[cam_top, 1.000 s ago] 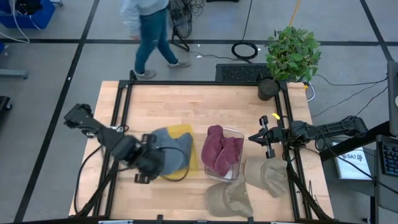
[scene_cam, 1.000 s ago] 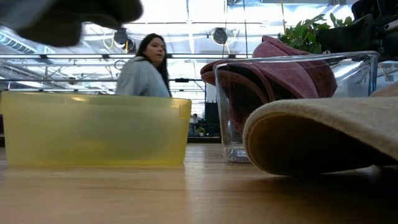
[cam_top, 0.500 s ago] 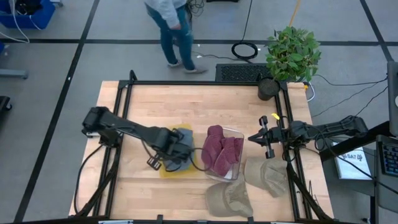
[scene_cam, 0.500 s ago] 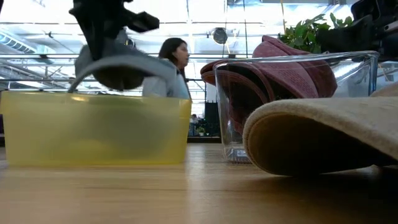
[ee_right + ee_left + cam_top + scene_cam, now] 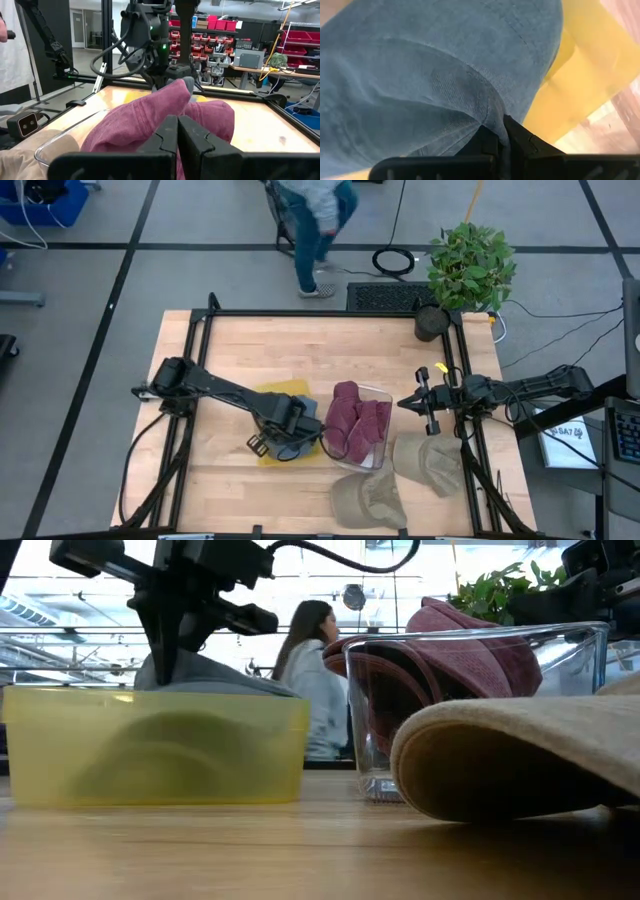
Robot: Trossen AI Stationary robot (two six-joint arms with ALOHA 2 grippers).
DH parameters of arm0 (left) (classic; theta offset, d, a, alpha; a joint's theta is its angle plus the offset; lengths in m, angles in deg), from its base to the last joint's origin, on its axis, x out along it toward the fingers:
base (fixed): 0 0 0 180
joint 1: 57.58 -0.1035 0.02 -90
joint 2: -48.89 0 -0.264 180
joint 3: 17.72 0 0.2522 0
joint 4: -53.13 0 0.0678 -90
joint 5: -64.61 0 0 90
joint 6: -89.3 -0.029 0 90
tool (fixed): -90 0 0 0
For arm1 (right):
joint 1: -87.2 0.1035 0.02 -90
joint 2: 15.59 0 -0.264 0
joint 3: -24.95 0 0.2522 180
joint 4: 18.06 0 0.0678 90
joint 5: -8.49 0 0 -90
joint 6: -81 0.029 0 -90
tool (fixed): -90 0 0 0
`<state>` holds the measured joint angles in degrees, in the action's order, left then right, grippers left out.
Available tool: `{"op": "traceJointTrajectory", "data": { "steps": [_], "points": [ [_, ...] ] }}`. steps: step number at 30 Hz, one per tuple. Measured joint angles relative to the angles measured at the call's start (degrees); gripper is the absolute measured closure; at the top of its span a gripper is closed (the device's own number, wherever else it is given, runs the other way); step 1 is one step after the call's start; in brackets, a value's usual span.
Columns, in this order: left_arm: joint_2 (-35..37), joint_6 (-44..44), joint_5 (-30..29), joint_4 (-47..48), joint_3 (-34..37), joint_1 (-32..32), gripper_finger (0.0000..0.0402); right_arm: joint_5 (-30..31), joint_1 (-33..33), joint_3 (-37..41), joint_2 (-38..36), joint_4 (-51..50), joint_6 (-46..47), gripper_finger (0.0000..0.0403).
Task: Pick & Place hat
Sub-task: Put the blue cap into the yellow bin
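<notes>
Left end effector, pinching the blue hat, is now lowering it into the yellow bin, having carried it across the surface; release remains. Right end effector is waiting closed, empty.

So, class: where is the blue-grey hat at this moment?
In the high view the blue-grey hat sits in the yellow bin left of centre, pinched by the left gripper, beside the clear bin of maroon hats.
</notes>
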<state>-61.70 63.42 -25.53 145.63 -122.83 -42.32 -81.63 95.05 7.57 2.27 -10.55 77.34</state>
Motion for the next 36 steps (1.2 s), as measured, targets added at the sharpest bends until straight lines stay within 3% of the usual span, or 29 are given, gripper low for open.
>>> {"op": "traceJointTrajectory", "data": {
  "steps": [8,22,36],
  "points": [
    [-1.59,-0.38,0.62,-1.40,0.53,0.09,0.0392,0.00,0.00,0.00,0.02,0.48,0.02,0.0403],
    [-1.35,-0.80,6.40,-8.60,9.56,0.07,0.0392,0.00,0.00,0.00,0.07,0.72,0.03,0.0403],
    [-1.31,4.04,7.78,-11.59,12.00,1.21,0.0391,0.00,0.00,0.00,0.07,0.72,0.04,0.0403]
  ]
}}
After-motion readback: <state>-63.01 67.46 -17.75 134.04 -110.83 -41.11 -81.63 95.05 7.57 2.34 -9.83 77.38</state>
